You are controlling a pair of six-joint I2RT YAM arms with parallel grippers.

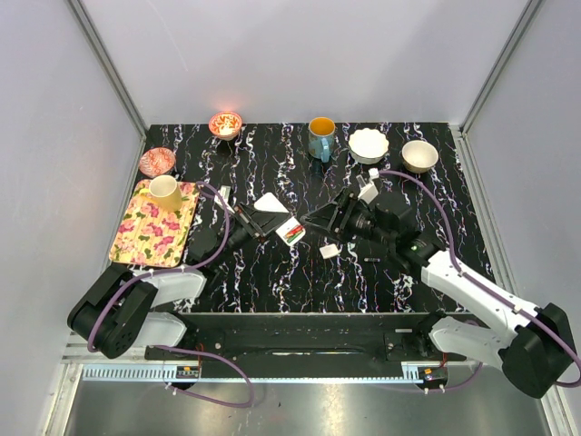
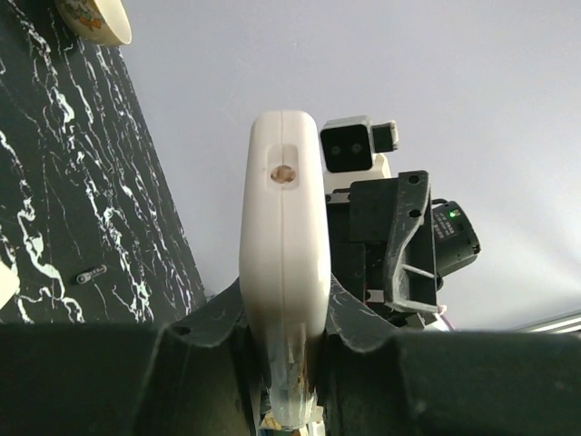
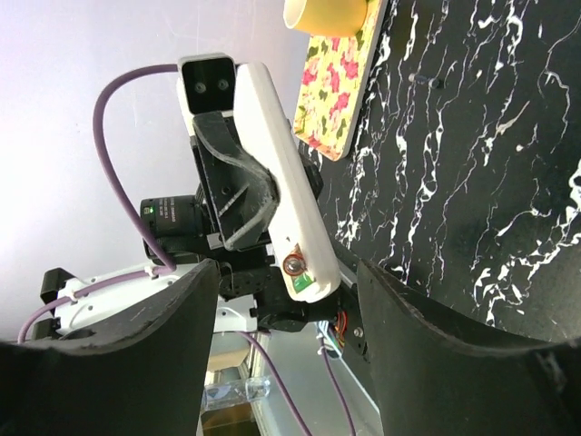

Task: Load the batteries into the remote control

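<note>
Left gripper [image 2: 286,313] is clamped on the slim white plastic remote control [image 3: 277,173], holding it edge-on above the black marbled surface [image 1: 263,272]. Right gripper [image 3: 283,272] faces the remote's end with its jaws wide and nothing in them. My worry is that a bump from it could twist the remote in that grip. Left of the remote, the flowered tray [image 1: 127,241] holds a yellow cup [image 1: 164,193].

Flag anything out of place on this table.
The small white cover lies loose on the table, apart from the remote control, which the left gripper holds off the surface, fingers clamped on its sides. A tiny dark piece also lies alone on the table; too small to identify. Nothing looks spilled.
</note>
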